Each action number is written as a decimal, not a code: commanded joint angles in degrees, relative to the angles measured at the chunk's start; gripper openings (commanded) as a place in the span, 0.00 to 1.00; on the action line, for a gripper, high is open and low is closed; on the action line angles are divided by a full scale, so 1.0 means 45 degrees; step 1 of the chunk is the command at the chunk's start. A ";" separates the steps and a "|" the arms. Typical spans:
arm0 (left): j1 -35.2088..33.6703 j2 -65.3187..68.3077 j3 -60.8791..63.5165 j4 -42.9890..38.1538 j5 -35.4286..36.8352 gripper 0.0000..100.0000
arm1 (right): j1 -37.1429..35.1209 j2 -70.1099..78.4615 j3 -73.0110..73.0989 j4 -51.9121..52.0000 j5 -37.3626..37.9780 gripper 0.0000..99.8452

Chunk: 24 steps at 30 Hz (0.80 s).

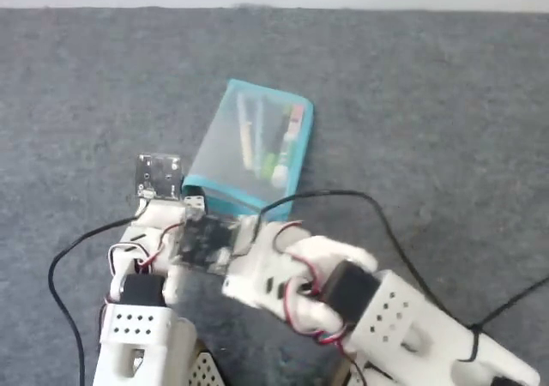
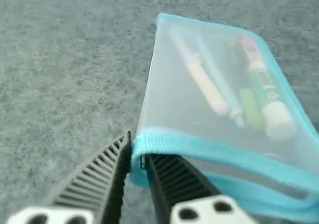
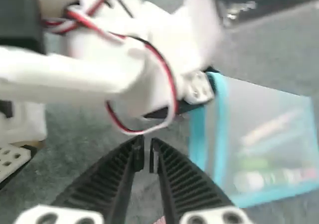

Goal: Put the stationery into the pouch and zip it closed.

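Left gripper (image 2: pixel 137 160) is pinching the teal edge at one corner of the pouch (image 2: pixel 209 99). The pouch lies around the middle of the table (image 1: pixel 446 103), with the stationery (image 2: pixel 251 97) inside it. Right gripper (image 3: pixel 146 152) sits close by the left arm, fingers a sliver apart, nothing visible between them.

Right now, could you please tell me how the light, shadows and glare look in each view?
High view: soft, even light; a faint shadow on the table under the arms, no glare on the pouch. Left wrist view: flat light, no hard shadows; the pens show through the pouch's milky face. Right wrist view: the left arm, close in front, is brightly lit.
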 commanded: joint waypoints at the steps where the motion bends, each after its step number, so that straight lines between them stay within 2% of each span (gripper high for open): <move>1: -0.0039 0.0117 -0.0928 0.0059 -0.0059 0.01 | -0.1045 0.0029 -0.0840 0.0225 0.0059 0.01; 4: -0.0039 0.0117 -0.0947 0.0078 -0.0039 0.01 | -0.0811 -0.0576 -0.0742 0.1534 0.0098 0.01; 8: -0.0215 0.0078 -0.0967 0.0078 -0.0039 0.01 | 0.1768 -0.1905 0.0274 0.2276 0.0879 0.01; 11: -0.0234 0.0059 -0.0967 0.0078 -0.0039 0.01 | 0.3839 -0.2432 0.1993 0.1534 0.0899 0.06; 15: -0.0176 0.0059 -0.0967 0.0078 -0.0039 0.01 | 0.5499 -0.2276 0.4044 -0.0557 0.0801 0.16; 20: -0.0234 0.0098 -0.0928 0.0078 -0.0059 0.01 | 0.6046 -0.1162 0.4708 -0.1553 0.1465 0.26; 24: -0.0234 0.0098 -0.0928 0.0078 -0.0059 0.01 | 0.5929 -0.0381 0.4591 -0.1612 -0.0059 0.26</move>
